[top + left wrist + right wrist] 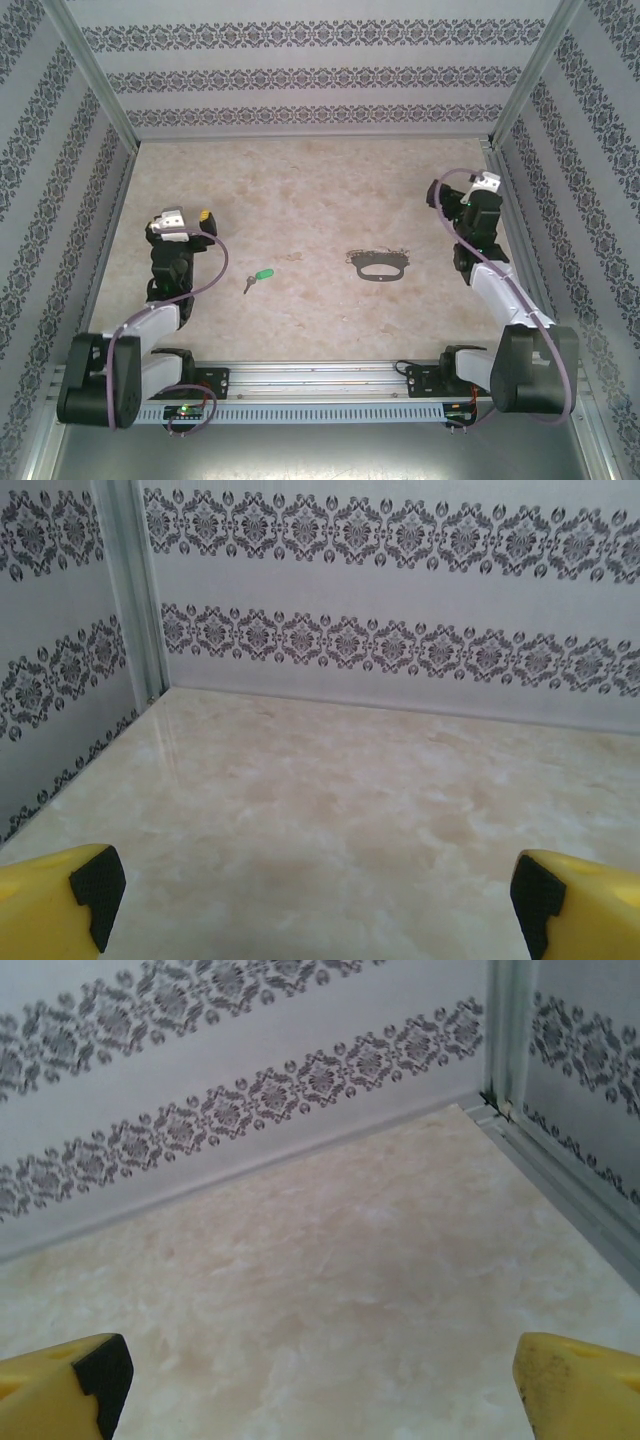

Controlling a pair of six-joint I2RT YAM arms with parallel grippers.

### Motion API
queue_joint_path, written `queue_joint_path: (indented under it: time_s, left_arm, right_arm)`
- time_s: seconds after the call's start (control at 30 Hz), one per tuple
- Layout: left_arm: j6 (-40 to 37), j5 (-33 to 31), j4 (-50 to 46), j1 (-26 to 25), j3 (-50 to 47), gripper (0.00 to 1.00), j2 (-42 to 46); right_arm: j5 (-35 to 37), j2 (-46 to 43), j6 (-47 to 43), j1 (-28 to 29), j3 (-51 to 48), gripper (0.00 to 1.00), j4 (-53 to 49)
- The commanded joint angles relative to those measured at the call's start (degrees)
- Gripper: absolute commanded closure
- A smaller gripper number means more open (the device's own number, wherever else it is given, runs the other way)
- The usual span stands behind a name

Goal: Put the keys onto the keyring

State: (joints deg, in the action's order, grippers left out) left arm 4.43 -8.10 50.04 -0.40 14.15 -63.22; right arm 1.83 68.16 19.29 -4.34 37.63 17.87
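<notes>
Both the left gripper (pixel 320 905) and the right gripper (pixel 320 1385) are spread wide, with nothing held or touched. The green-headed key (pixel 258 277) is laid flat, well left of the keyring (pixel 378 266).

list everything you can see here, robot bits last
key: one, silver with green head, lying on the table left of centre
keyring: one, grey metal loop with short chain, on the table right of centre, apart from the key
table: one, beige marbled
walls: three, white with dark ornamental bands, around the table
rail: one, silver, near edge
left arm: one, black and grey, purple cable, left side
right arm: one, same colours, right side
left gripper: one, yellow fingers, black pads, open, empty
right gripper: one, same colours, open, empty
</notes>
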Motion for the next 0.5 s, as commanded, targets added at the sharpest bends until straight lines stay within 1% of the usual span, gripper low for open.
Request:
queue_joint_path:
  time_s: [0.0,0.1,0.17,0.3,0.37,0.47]
  left_arm:
    - [5.85,1.4,-10.85,-0.69,2.17,0.0,6.16]
    - [10.46,2.44,-16.32,-1.79,3.69,0.0,9.7]
    - [12.93,3.68,-18.32,-3.2,4.6,0.0,10.46]
    - [14.41,5.4,-20.53,-8.24,6.38,0.0,9.48]
    - [14.43,5.59,-20.11,-10.86,6.54,0.0,8.1]
    - [14.85,5.86,-18.87,-14.34,6.93,0.0,4.49]
  right_arm:
    - [-7.7,-0.57,7.78,-1.24,3.21,0.02,-7.77]
    - [-12.88,-0.65,8.96,-1.29,5.16,0.02,-12.66]
    - [-16.56,-1.42,10.26,-1.25,4.23,0.02,-13.31]
    - [-21.38,-3.48,12.6,-0.39,1.66,0.02,-16.19]
    - [-23.22,-4.43,12.93,1.29,0.29,0.03,-17.73]
    - [-22.19,-5.43,13.03,5.69,-1.71,0.04,-20.25]
